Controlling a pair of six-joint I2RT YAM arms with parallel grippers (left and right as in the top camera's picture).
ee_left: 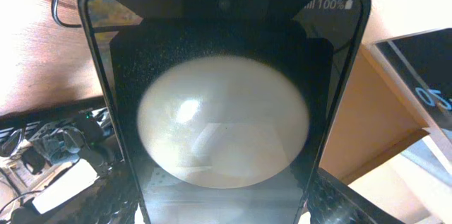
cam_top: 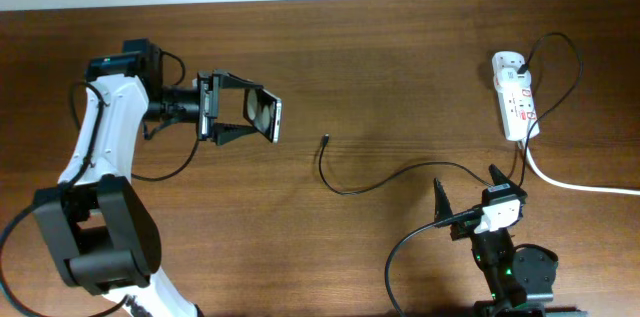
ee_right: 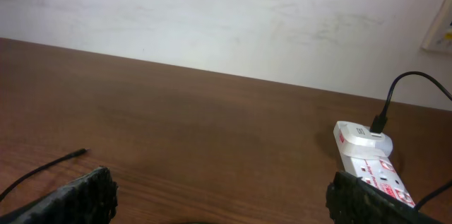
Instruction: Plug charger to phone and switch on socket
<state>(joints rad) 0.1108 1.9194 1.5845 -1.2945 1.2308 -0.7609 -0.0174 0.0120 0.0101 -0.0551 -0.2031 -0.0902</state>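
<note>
Clamped across its width in the left gripper [cam_top: 256, 113]: the phone [ee_left: 222, 132], carried over the left part of the table [cam_top: 400, 47], dark face turned back toward the wrist and filling that view. Long axis seemingly standing up and tilted rather than lying flat, battery readout at the lower end, so port end probably uppermost; hard to confirm. To the phone's right and slightly nearer the robot, lying on bare table: the plug tip of the charger [cam_top: 326, 140], touching nothing, pointing back and slightly right, cable curling away past the right gripper [cam_top: 465, 176] and on to the socket [cam_top: 515, 95] at the far right. Spread wide and holding nothing, that right claw, fingers aimed away from the robot; from its wrist, tip ahead-left, socket ahead-right and near. Closer to the tip: the left claw, yet full; free for the pickup: the right, farther off. Open table all along the way between, crossed only by the cable's own slack. Socket well in from the right edge, thick white cord [cam_top: 580, 185] trailing off that side.
</note>
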